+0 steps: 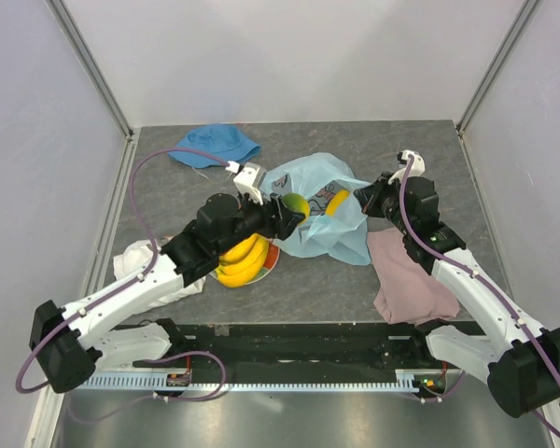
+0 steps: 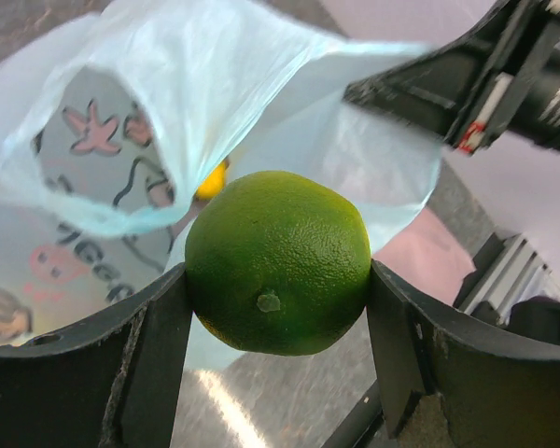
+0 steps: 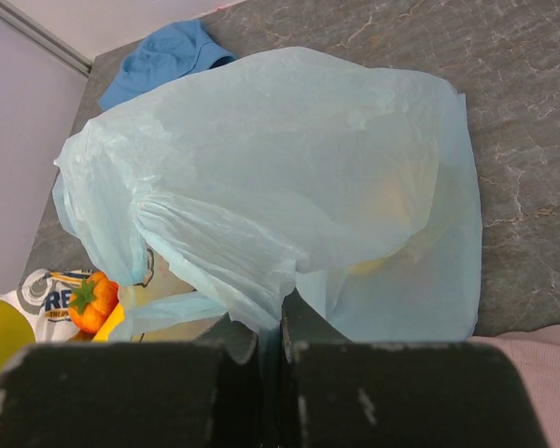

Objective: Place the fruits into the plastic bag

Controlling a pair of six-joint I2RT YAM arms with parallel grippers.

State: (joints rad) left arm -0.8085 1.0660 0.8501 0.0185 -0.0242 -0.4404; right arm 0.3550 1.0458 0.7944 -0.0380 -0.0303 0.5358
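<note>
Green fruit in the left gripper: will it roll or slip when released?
Probably rolls: the green fruit is nearly round, no flat side. Skin looks firm and pebbled, so the left gripper likely holds without slip. The thin, limp plastic bag may sag rather than stop it.

A dark grey, marbled surface (image 1: 411,140) is boxed in on three sides by plain pale walls (image 1: 289,56), with metal posts (image 1: 91,65) at its far corners. Light is even and soft.
</note>
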